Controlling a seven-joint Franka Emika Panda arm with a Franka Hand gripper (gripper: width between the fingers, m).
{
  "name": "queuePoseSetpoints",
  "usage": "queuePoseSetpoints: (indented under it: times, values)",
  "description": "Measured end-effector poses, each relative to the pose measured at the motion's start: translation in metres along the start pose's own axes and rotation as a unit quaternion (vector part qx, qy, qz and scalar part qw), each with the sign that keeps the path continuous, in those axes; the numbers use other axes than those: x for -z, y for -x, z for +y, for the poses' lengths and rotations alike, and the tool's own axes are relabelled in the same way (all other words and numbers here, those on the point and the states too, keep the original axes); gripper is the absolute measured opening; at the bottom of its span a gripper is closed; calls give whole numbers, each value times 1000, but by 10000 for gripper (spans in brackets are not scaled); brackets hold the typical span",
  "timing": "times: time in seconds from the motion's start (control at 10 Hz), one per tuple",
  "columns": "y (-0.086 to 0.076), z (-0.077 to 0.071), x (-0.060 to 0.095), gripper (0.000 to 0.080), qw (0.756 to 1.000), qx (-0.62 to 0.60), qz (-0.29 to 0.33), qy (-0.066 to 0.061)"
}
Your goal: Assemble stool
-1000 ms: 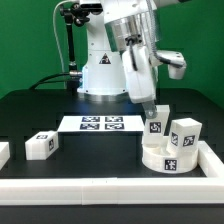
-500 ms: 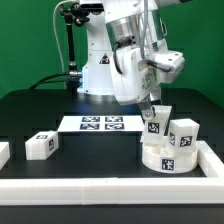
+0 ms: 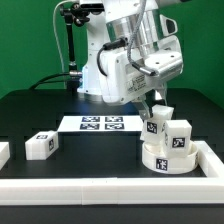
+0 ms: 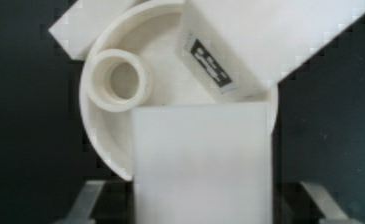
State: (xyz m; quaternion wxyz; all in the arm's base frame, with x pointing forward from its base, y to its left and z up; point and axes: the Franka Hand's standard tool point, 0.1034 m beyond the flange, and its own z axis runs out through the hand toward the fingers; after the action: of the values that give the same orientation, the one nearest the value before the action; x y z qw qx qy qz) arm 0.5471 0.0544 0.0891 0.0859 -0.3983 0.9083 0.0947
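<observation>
The round white stool seat [image 3: 172, 160] lies at the exterior view's right, with two white tagged legs standing on it. My gripper [image 3: 157, 112] comes down from above and is shut on the leg [image 3: 156, 124] nearer the marker board. The second leg [image 3: 179, 138] stands beside it. In the wrist view the held leg [image 4: 200, 150] fills the space between my gripper's [image 4: 200, 208] fingers [image 4: 101, 200]. The seat's curved rim [image 4: 104, 130], a round socket [image 4: 117, 80] and the second leg [image 4: 182, 45] lie beyond it.
The marker board [image 3: 100, 124] lies in the middle near the arm's base. A loose leg [image 3: 40, 145] lies at the exterior view's left, another white part [image 3: 3, 152] at the left edge. White border rails [image 3: 110, 188] run along the front and right.
My wrist has turned over the held leg. The seat has turned with it: the second leg and the seat's tag have swung toward the front and the exterior view's left.
</observation>
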Motion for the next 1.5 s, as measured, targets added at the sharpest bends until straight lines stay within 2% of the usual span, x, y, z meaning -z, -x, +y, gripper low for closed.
queuePoseSetpoints:
  times: [0.3,0.4,0.5,0.6,0.7,0.9,1.2,1.4,1.5]
  values:
    - [1,0,0,337,1000,13,-4,-1]
    - [3,-1,3,494,999,35,-6,0]
    - [5,-1,6,598,998,58,-8,2]
    - [8,3,9,598,998,63,-9,11]
    - [11,3,13,643,997,75,-13,11]
    - [9,4,12,648,988,155,-12,11]
    - [9,4,11,648,959,282,-13,9]
    - [11,2,13,648,919,394,-1,10]
    - [12,2,13,648,890,456,9,11]
